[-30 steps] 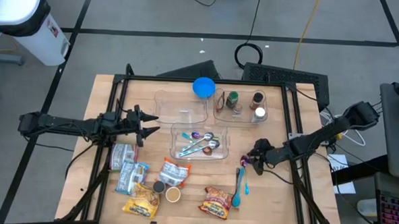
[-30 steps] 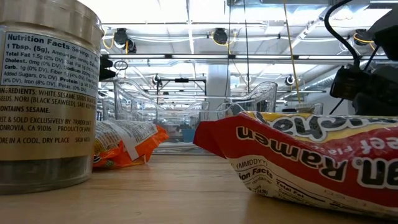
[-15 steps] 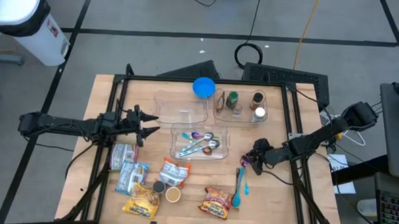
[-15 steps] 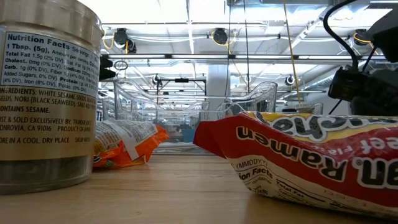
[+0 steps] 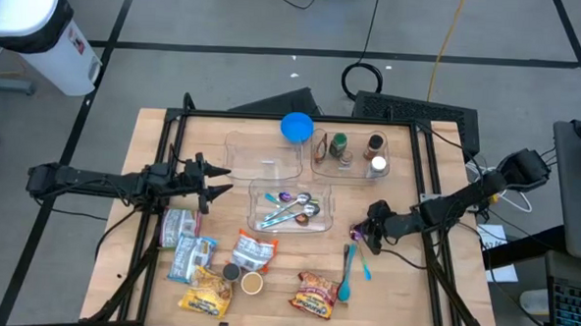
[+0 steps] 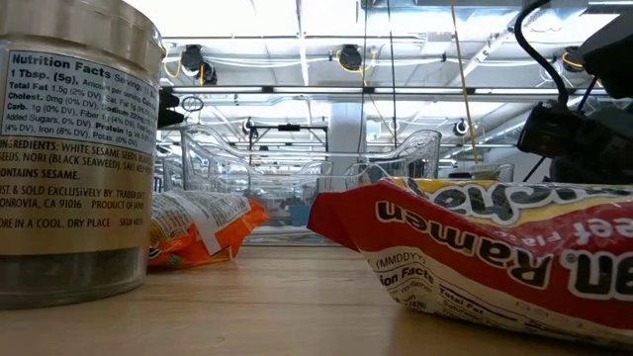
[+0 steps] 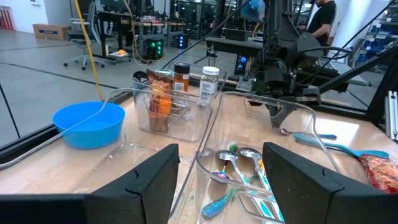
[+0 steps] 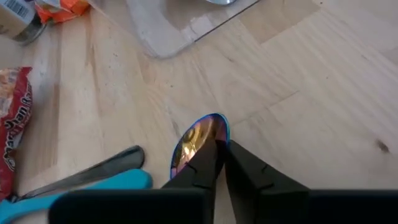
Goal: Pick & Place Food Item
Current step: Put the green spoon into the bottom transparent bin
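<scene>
My right gripper (image 5: 359, 231) is low over the table right of the clear bin of spoons (image 5: 319, 223) and is shut on an iridescent spoon (image 8: 198, 138). My left gripper (image 5: 221, 185) is open and empty at the left of the bins; its wide-apart fingers (image 7: 152, 180) frame the spoon bin (image 7: 249, 165). Food lies flat on the near half of the table: a red ramen packet (image 5: 314, 294), an orange-and-white packet (image 5: 252, 250), a yellow packet (image 5: 206, 297), a blue-and-white packet (image 5: 190, 257) and a can (image 5: 177, 227). My right gripper pinches the iridescent spoon between its two fingers (image 8: 205, 165), just behind the bowl (image 8: 200, 132), which sticks out past the fingertips. The fingers slant down toward the table. The handle shows on the near side of the gripper. Whether the bowl touches the wood, I cannot tell.
A teal utensil and a black one lie just near of my right gripper and show in its wrist view (image 8: 93, 183). An empty clear bin (image 5: 263, 157), a bin of spice jars (image 5: 350, 154) and a blue bowl (image 5: 295, 127) stand at the back. Two small tins (image 5: 252, 282) sit among the packets.
My right gripper has shifted slightly toward the table's left with the spoon. The spoon's handle has swung, its near end now farther toward the right edge.
</scene>
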Robot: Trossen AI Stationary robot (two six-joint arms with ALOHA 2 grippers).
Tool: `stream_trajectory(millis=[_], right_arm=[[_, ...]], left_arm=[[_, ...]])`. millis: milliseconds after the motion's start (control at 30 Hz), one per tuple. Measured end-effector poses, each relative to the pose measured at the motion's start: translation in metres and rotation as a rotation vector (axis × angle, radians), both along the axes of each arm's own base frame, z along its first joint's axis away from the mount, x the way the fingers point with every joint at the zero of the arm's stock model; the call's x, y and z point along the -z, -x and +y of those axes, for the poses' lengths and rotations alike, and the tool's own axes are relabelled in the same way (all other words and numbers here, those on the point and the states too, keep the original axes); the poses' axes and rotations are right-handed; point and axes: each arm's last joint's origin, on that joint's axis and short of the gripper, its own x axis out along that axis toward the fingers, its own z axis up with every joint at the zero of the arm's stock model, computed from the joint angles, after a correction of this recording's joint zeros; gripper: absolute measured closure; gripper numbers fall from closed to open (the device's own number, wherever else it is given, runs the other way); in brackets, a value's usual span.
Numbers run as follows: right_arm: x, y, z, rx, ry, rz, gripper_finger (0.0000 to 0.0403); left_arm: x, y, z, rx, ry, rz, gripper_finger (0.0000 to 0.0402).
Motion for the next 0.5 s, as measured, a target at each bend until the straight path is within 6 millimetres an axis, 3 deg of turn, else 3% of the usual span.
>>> stream_trajectory(millis=[200, 500], right_arm=[[-0.003, -0.003, -0.001, -0.028, 0.033, -0.042, 0.0397], [-0.024, -0.011, 0.002, -0.103, 0.093, -0.251, 0.0402]], left_arm=[[0.000, 0.000, 0.000, 0.000, 0.000, 0.000, 0.0160], [0.000, 0.000, 0.000, 0.000, 0.000, 0.000, 0.0160]])
